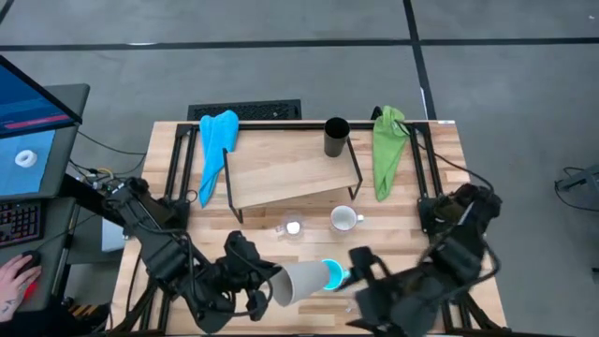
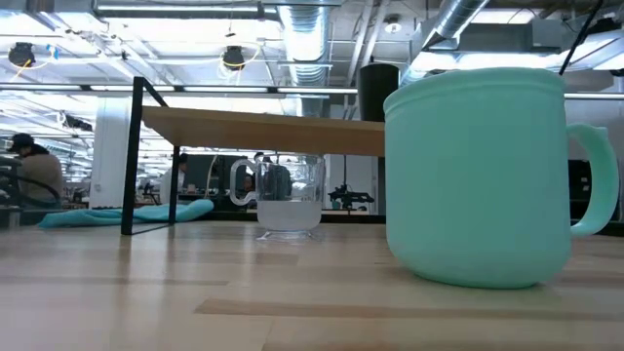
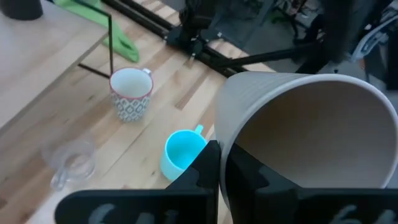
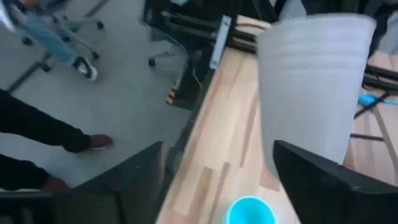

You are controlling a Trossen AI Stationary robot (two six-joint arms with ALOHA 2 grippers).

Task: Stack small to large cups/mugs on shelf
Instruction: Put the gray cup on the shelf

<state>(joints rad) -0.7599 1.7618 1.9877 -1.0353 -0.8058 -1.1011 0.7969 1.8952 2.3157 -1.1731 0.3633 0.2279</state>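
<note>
The beige-grey mug [image 1: 301, 282] is gripped by the left gripper [image 1: 265, 285] at the near edge of the table [image 1: 440, 187], held tipped on its side with the mouth turned toward the left arm; in the left wrist view the dark fingers [image 3: 208, 171] are clamped on its rim [image 3: 292, 134]. The turquoise mug [image 1: 331, 274] is set upright on the table just beside the held mug's base. The right gripper [image 1: 360, 271] is placed near the turquoise mug with its fingers spread apart and nothing between them. The white mug [image 1: 343, 219] and one clear glass [image 1: 292, 227] are set on the table in front of the shelf [image 1: 281, 173]. The black cup [image 1: 336, 137] is stood on the shelf's far right corner. A blue cloth [image 1: 216, 145] is draped left of the shelf, a green cloth [image 1: 387, 148] right. A person's hand [image 1: 14, 279] is seen at the far left.
</note>
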